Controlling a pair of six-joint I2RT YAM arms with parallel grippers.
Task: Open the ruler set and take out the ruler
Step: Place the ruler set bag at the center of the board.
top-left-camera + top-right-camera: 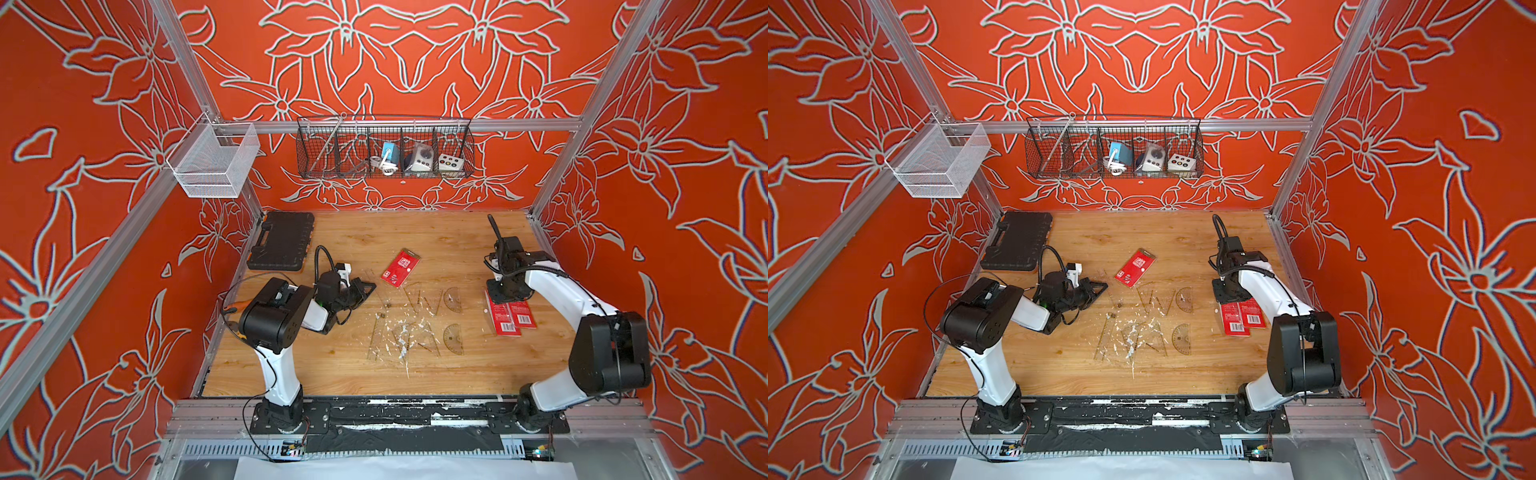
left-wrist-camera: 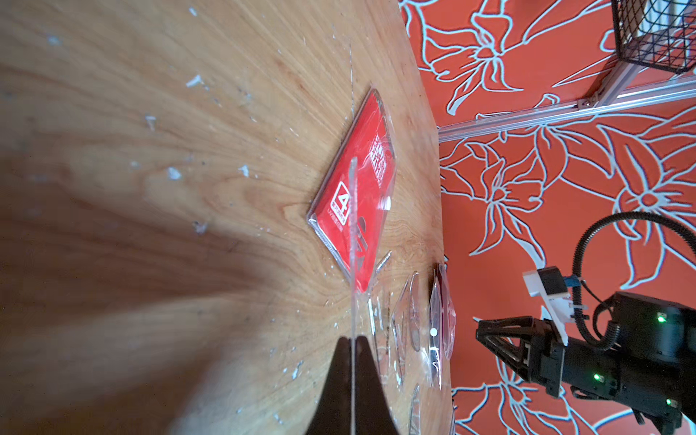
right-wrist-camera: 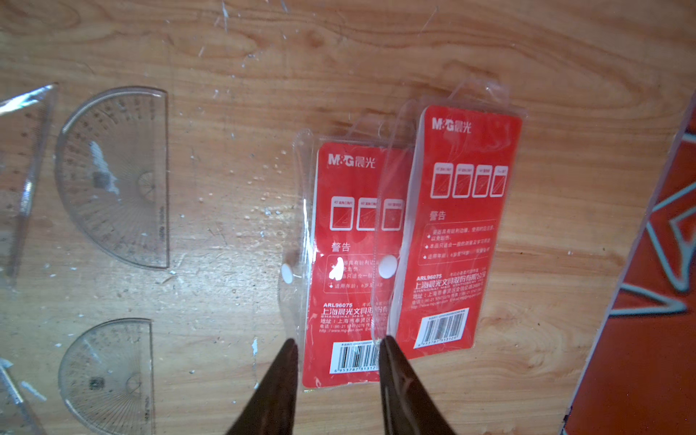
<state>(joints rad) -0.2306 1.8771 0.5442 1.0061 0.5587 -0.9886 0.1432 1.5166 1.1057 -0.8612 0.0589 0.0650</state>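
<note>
- Two pincers are over a wooden counter (image 1: 332, 374) strewn with white flecks.
- The left pincer (image 2: 352, 341) is clenched on a clear ruler (image 2: 353, 241). In the left wrist view the ruler shows edge-on as a thin strip running out from between the black fingers (image 2: 367, 384).
- In both top views that pincer (image 1: 370, 286) lies low over the counter's left-centre. The ruler is too faint to pick out there.
- Near the left pincer, toward the counter's middle, a red ruler set (image 1: 401, 268) lies flat with its printed face up. It sits askew to the counter's edges, as both top views (image 1: 1135, 267) show.
- The right pincer (image 3: 338, 341) is released, its jaws apart and pointing down at two red packets on the counter's right side.
- The inner packet (image 3: 346, 263) and the outer packet (image 3: 459, 226) lie barcode side up and overlap along one long edge.
- The jaws straddle the barcode end of the inner packet. Whether they touch it I cannot tell.
- A far protractor (image 1: 453, 300) and a near protractor (image 1: 454, 340), both clear, lie between the arms, with clear set squares (image 1: 426, 301) beside them.
- A black tool case (image 1: 282, 241) sits at the counter's far left corner.
- A black wire basket (image 1: 384, 147) and a white mesh basket (image 1: 214, 160) hang on the frame above.
</note>
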